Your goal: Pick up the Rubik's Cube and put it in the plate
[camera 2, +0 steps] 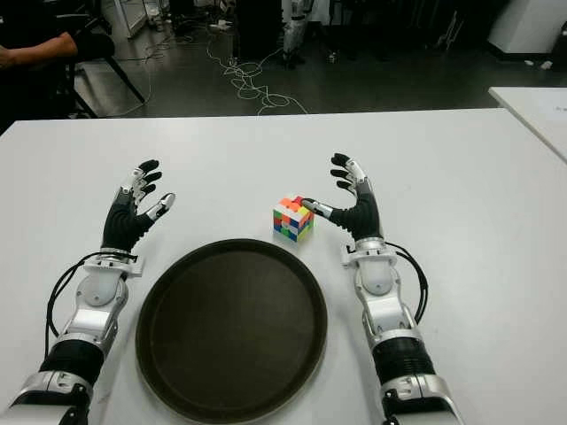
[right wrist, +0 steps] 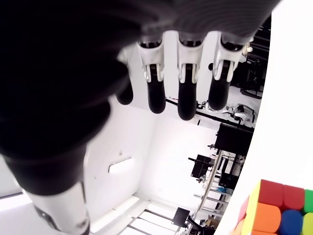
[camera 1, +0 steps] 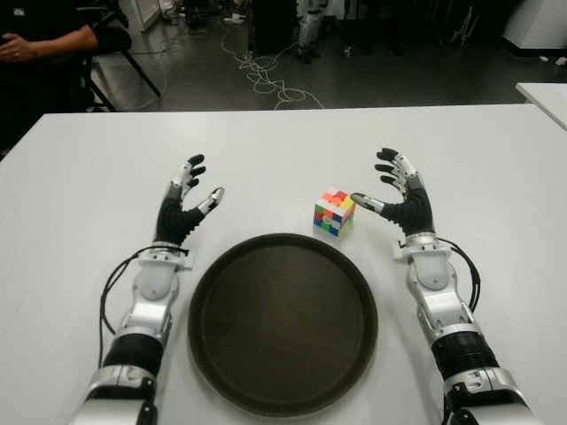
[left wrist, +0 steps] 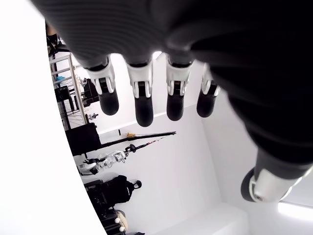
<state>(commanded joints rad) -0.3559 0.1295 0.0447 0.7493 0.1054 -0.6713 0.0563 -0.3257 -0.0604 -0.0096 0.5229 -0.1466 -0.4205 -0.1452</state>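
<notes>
1. White surface (camera 1: pixel 80 177) carries a round dark plate (camera 1: pixel 282 323) near the robot's edge, centred between the two forearms.
2. Rubik's Cube (camera 1: pixel 334 212) sits on the surface just beyond the plate's far rim, toward the right side; not in the plate and not touching it.
3. Cube's top shows orange, red and pink-ish squares; side faces show green, blue, yellow.
4. Right hand (camera 1: pixel 396 191) is just right of the cube, palm turned toward it, fingers spread and extended upward, holding nothing.
5. Right thumb tip (camera 1: pixel 361 200) is right by the cube's upper right edge; can't tell if it actually touches.
6. Right wrist view: fingers (right wrist: pixel 188 93) straight and apart, nothing between them, cube corner (right wrist: pixel 274 208) visible low in frame, apart from the fingers.
7. Left hand (camera 1: pixel 183 204) shows left of the plate's far rim, well away from the cube, fingers spread, thumb out toward the plate, empty.
8. Left wrist view: four fingers (left wrist: pixel 145 93) extended, nothing gripped.
9. Black cables loop off both wrists beside the plate.
10. Background: a person's arm (camera 1: pixel 49 42) in a dark sleeve at far left beyond the surface, tangle of cables (camera 1: pixel 261 75) on the dark floor, corner of a second white table (camera 1: pixel 545 93) at right.
</notes>
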